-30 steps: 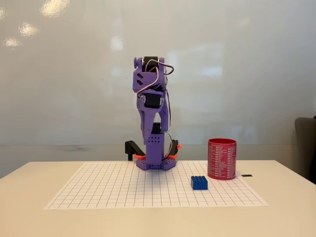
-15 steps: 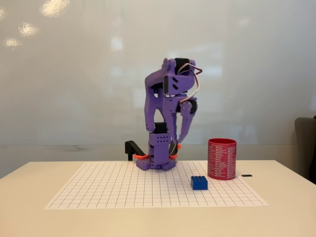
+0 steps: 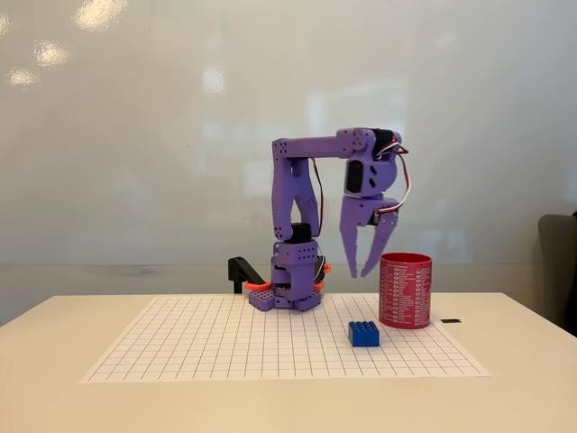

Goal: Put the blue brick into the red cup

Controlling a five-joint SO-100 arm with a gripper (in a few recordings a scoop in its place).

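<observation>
The blue brick [image 3: 364, 334] lies studs-up on the white grid sheet [image 3: 225, 347], a little left of and in front of the red cup [image 3: 406, 290]. The cup stands upright near the sheet's right edge, with white print around its wall. My purple gripper [image 3: 362, 271] hangs point-down in the air, well above the brick and just left of the cup's rim. Its two fingers are spread a little at the tips and hold nothing.
The purple arm base [image 3: 287, 296] sits at the back middle of the sheet, with a black part [image 3: 242, 271] to its left. A small dark object [image 3: 451, 321] lies right of the cup. A dark chair edge [image 3: 559, 271] shows at the far right.
The arm has unfolded from its upright pose and reached right. The gripper swung out and down towards the cup and brick, and its fingers have parted slightly. Brick and cup have not moved.
</observation>
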